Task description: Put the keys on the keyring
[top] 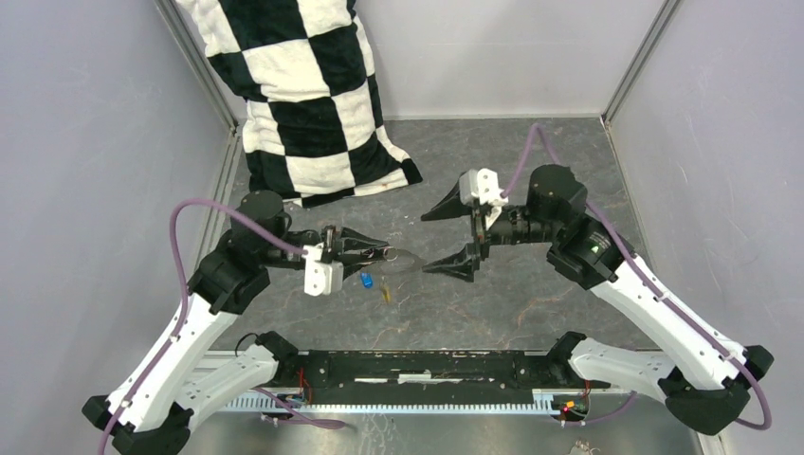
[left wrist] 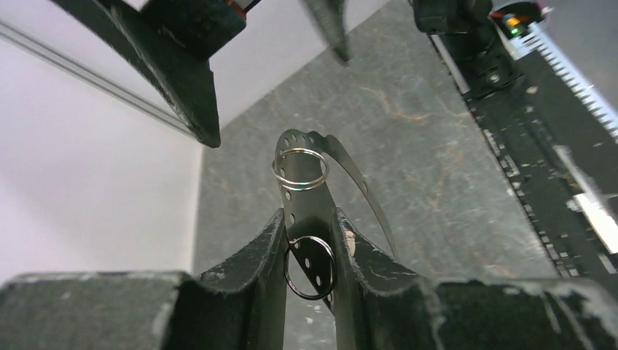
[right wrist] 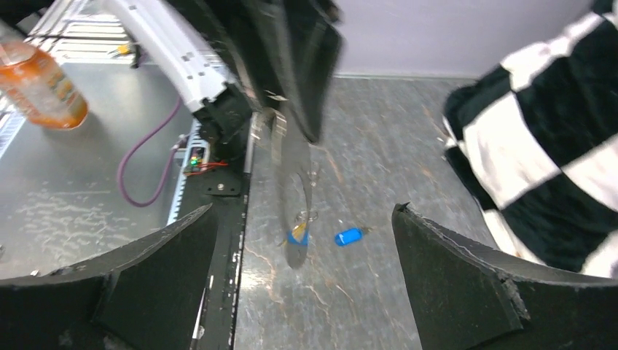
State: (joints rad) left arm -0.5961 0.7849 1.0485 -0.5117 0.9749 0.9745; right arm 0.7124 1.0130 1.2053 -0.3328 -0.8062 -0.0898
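**A:** So where are we at?

**B:** Blue-headed key (top: 366, 281) and yellow-headed key (top: 385, 295) lie loose on our marbled grey table (top: 531, 284), side by side. Just past them our left gripper (top: 384, 252) is clamped on the keyring (left wrist: 302, 204), a thin floppy silver band carrying two small split rings (left wrist: 300, 169). Beyond it our right gripper (top: 427, 244) gapes wide, holding nothing.

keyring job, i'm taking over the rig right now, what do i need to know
Left end effector: shut on the keyring, holding it up off the table.
Right end effector: wide open, empty, facing the keyring's free end.
Keys: the blue key and the yellow key lie on the table just below the keyring, close together.
Done: keyring lifted and presented.
Left: pick up each key and thread it on; neither is on yet.
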